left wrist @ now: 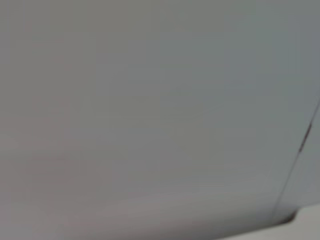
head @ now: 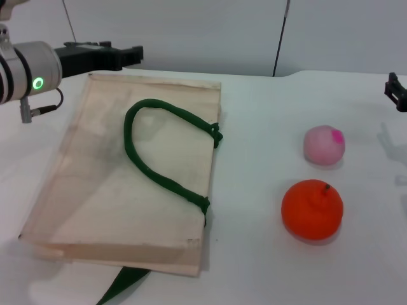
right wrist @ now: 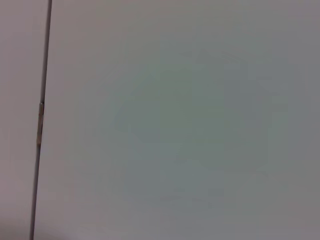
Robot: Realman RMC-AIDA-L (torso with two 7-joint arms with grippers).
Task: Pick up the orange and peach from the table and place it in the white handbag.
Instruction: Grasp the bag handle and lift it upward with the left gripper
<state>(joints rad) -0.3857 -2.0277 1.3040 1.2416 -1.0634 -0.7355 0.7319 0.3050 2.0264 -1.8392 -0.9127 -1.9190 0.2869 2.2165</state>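
White bench top runs under everything, with a pale wall and its thin dark seams behind; both wrist views show only blank grey surface. At the far left corner the left hand (head: 124, 56) reaches over the back edge of the white handbag (head: 95, 190), but I cannot tell whether it is open or closed. At the right edge only a dark sliver of the right hand (head: 397, 93) shows, and its state is likewise hidden.

Nearest that right hand lies the peach (head: 324, 145), small, pale pink, with a magenta spot. Just beside it, nearer the robot, sits the orange (head: 312, 209), a little larger, with a dark stem. Both look light and round, so they would likely roll under a glancing touch. Gripping across the widest middle from above seems safest; the orange's dimpled top may be soft.

The handbag lies flat, well apart to the left, its green handle (head: 159, 162) looped on top. Limp fabric; the mouth probably needs holding open.
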